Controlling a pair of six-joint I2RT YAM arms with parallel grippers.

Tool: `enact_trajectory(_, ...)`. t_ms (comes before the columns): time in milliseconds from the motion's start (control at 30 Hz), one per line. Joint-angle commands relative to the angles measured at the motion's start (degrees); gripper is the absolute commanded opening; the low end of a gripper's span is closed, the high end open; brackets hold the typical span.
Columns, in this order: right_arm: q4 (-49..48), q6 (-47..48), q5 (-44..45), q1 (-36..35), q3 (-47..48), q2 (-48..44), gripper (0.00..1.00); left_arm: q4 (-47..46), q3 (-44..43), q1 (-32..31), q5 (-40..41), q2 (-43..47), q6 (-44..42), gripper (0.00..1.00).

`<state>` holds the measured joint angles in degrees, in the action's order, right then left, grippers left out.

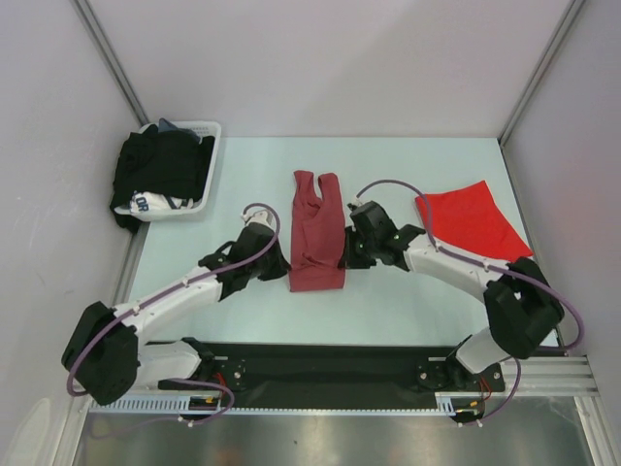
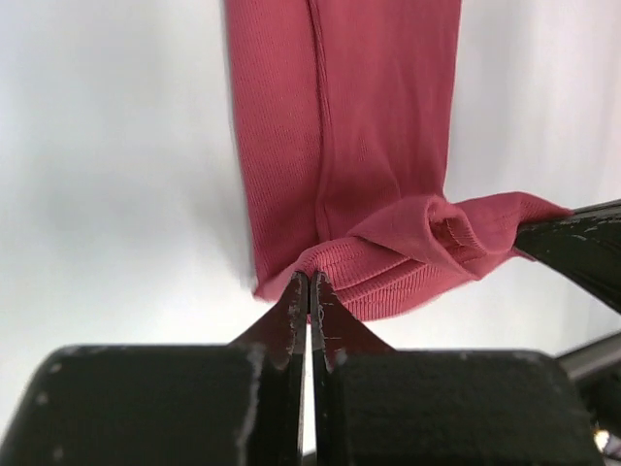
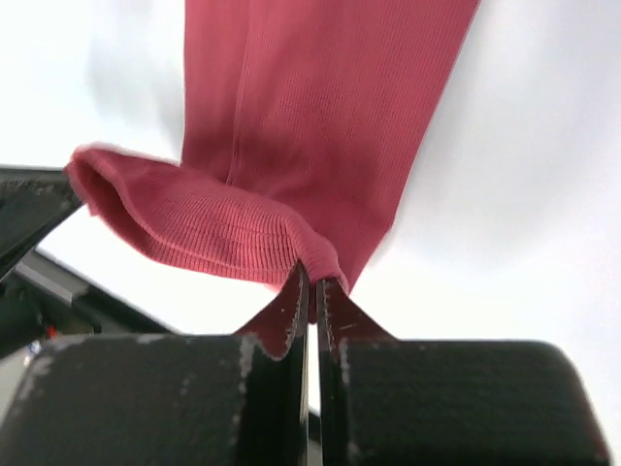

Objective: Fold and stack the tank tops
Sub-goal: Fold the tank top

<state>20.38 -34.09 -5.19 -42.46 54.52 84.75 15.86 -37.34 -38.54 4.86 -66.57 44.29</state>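
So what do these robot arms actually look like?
The left arm and right arm match: white tubular links between chunky black joints. A lilac-grey cable loops along each. The fingers are thin, flat black blades with scuffed edges.

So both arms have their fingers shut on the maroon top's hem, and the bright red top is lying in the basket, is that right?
Not quite: the top view shows the red top lying on the table at the right, outside the basket. The left fingers and right fingers are indeed shut on the maroon top's hem.
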Motion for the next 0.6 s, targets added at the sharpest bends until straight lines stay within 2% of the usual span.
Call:
enact_trajectory(0,1.5,5.8,-3.6,3.5,6.5,4.8,0.00,-2.4,-5.5,3.2,-1.4,-4.1,-5.3,0.00)
enact_trajectory(100,3.3,7.4,-3.9,5.8,12.8,10.6,0.00,-3.6,-9.6,6.7,-3.0,-10.1,-6.8,0.00)
enact_trajectory(300,6.3,9.2,-4.0,8.4,24.1,20.6,0.00,-6.7,-17.5,9.6,-6.2,-20.3,-8.5,0.00)
enact_trajectory(433,7.6,9.5,-4.5,9.6,29.4,24.8,0.00,-5.3,-23.9,10.3,-5.8,-26.1,-9.0,0.00)
enact_trajectory(567,9.3,9.7,-3.9,10.8,33.1,26.9,0.01,-5.4,-26.6,10.9,-6.2,-30.3,-9.0,0.00)
